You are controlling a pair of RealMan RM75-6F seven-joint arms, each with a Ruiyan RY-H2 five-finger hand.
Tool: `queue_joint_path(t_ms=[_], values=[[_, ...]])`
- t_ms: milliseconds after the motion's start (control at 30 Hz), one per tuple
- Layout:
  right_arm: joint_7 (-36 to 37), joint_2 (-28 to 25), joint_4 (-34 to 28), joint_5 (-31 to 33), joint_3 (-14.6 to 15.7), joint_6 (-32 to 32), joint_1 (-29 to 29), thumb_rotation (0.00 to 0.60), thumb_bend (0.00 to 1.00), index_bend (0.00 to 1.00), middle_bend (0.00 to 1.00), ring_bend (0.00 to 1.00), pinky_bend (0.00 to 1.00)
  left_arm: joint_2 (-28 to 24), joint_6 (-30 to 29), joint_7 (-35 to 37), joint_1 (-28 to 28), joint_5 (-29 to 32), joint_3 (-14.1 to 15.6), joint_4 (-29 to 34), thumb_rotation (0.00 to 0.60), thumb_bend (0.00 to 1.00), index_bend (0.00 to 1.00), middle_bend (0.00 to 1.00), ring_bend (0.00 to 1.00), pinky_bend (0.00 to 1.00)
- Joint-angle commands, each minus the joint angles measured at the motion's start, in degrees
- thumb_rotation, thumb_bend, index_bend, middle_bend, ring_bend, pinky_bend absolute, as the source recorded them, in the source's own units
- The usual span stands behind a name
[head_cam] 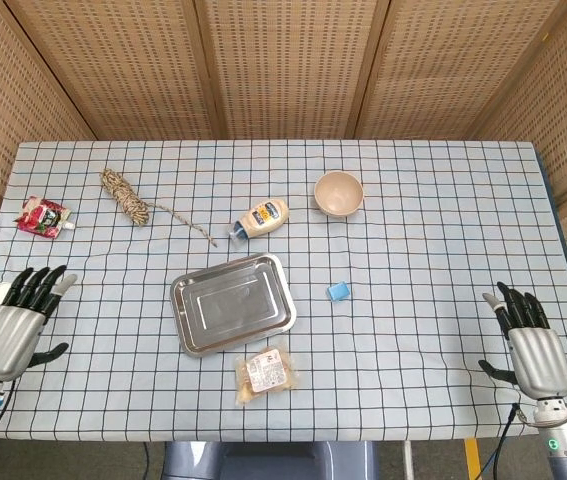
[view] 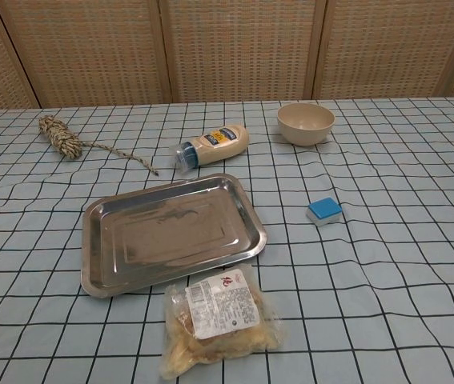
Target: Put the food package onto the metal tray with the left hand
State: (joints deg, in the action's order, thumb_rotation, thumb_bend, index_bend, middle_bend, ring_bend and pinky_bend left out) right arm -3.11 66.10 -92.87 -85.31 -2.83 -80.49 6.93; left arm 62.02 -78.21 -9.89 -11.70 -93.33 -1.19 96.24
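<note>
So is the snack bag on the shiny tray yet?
Not yet. The package lies on the cloth just in front of the tray, which has nothing in it. The left hand is open at the table's left edge, far from the package, holding nothing. Reaching, grasping and placing are all left.

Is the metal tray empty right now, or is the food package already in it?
Empty. The metal tray shows only bare steel; the food package lies on the cloth just in front of it, untouched.

Lab setup, wicker screens (head_cam: 283, 65), checked tablecloth (head_cam: 413, 220)
</note>
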Motion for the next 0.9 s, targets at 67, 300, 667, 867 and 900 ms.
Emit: queue_joint_path(t_ms=[67, 300, 667, 867, 900], values=[[1.2, -0.5, -0.1, 0.6, -0.4, 0.1, 0.0, 0.6, 0.07, 0.14, 0.0, 0.0, 0.0, -2.7, 5.2, 1.5, -5.2, -4.7, -0.1, 2.6, 0.6, 0.0, 0.0, 0.0, 0.0, 0.0], [2.8, -1.3, -0.2, 1.5, -0.9, 0.4, 0.1, 0.6, 0.08, 0.14, 0.0, 0.0, 0.0, -3.0, 15.6, 1.8, -15.1, -11.2, -0.7, 5.8, 0.6, 0.0, 0.0, 0.0, 0.0, 0.0], [6.8, -2.7, 0.3, 3.7, -2.2, 0.9, 0.1, 0.6, 0.08, 0.14, 0.0, 0.0, 0.0, 5.7, 37.9, -8.7, -27.6, -3.4, -2.9, 10.4, 0.6, 0.0, 0.0, 0.0, 0.0, 0.0], [9.1, -3.6, 0.6, 4.7, -2.9, 1.0, 0.0, 0.6, 0.08, 0.14, 0.0, 0.0, 0.0, 11.1, 44.1, -16.9, -31.5, 5.0, -4.1, 9.9, 0.6, 0.0, 0.0, 0.0, 0.0, 0.0], [9.6, -3.7, 0.6, 5.0, -3.1, 1.1, 0.0, 0.6, 0.08, 0.14, 0.0, 0.0, 0.0, 12.5, 44.5, -18.8, -32.1, 6.7, -4.4, 9.4, 0.6, 0.0, 0.0, 0.0, 0.0, 0.0]])
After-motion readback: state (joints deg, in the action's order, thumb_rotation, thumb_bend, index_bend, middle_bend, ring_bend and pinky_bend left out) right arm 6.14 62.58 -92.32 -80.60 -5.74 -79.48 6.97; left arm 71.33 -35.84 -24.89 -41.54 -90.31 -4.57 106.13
